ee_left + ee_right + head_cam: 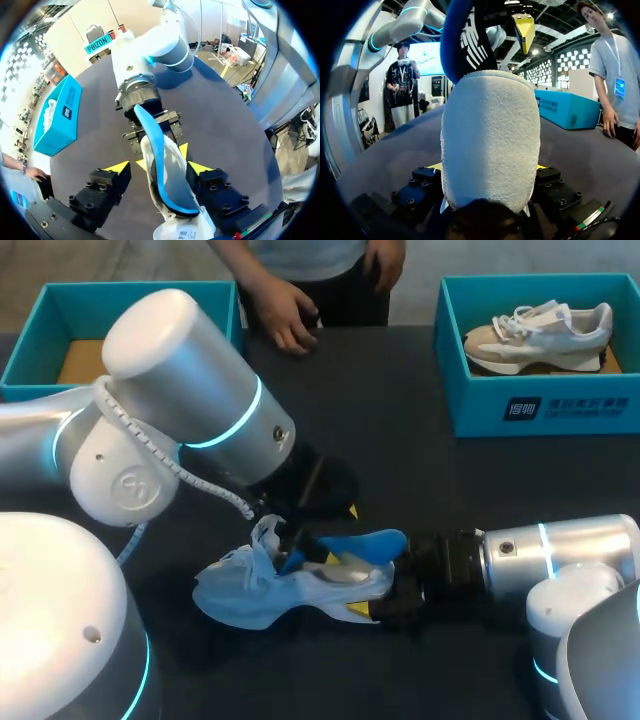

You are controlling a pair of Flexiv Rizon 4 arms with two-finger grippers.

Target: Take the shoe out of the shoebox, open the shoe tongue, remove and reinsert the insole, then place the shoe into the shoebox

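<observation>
Two shoeboxes: teal card, open-topped, at the table's far corners. The left shoebox point(25, 350) shows a bare brown floor; the right shoebox point(545, 405) holds a beige-and-white sneaker point(540, 332).
Table point(420, 470): dark, matte.
Shoe point(255, 595): pale blue-white mesh, lying on the table at front middle, well apart from both boxes. The heel lining is white and nubbly.
Insole point(365, 542): bright blue, a thin curved strip arching up out of the shoe's mouth, partly inside it.
Right gripper point(486, 170): fingers pinch the heel from both sides.
Left gripper point(160, 167): fingers spread wide above the shoe.
Hand point(290, 320): a person's, resting on the far table edge between the boxes.
</observation>
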